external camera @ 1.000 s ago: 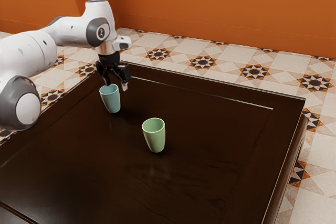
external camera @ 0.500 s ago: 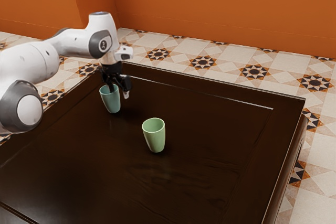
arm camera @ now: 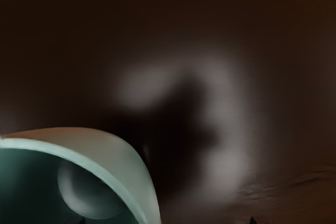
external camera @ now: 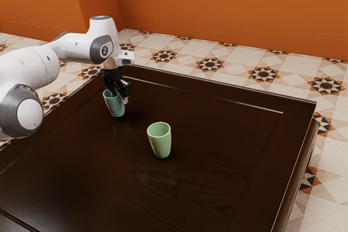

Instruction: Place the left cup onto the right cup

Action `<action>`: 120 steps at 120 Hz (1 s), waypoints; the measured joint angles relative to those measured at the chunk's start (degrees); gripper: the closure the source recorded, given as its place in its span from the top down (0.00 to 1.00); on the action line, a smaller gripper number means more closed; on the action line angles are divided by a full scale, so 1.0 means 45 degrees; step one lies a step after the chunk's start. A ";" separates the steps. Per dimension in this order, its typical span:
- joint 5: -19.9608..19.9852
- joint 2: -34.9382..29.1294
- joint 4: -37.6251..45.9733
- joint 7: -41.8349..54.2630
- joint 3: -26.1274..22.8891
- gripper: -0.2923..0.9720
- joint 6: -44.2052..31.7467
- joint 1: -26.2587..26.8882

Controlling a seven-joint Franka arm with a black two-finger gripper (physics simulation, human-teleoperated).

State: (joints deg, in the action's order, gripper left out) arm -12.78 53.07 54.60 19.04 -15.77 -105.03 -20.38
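Observation:
The left cup (external camera: 114,106) is teal and stands upright near the back left of the dark wooden table (external camera: 228,156). The right cup (external camera: 159,139) is light green and stands upright, apart from it, toward the table's middle. My gripper (external camera: 117,94) has come down onto the teal cup's rim on its right-hand side, open, with the cup's wall between its fingers. In the wrist view the teal cup's rim and hollow inside (arm camera: 107,153) lie right under the hand, over the dark tabletop.
The table has a raised border (external camera: 296,134) around its top. Patterned floor tiles (external camera: 255,63) and orange walls lie beyond it. The arm (external camera: 43,63) comes in from the exterior view's left.
My gripper has dropped from above the teal cup to its rim, and the hand has turned a little. Both cups stand where they were.

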 joint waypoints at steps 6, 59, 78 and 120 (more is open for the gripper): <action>-0.0003 0.0000 0.0000 0.0038 0.0006 0.44 -0.0012 -0.0001; -0.0013 0.0000 0.0000 0.0314 0.0104 0.18 -0.0069 -0.0013; -0.0047 0.0000 0.0000 0.0359 0.0125 0.16 -0.0164 -0.0019; -0.0094 -0.0298 0.0049 0.0353 0.0169 0.15 -0.0352 -0.0012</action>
State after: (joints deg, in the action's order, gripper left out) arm -13.20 51.73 54.82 20.63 -15.02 -106.61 -20.44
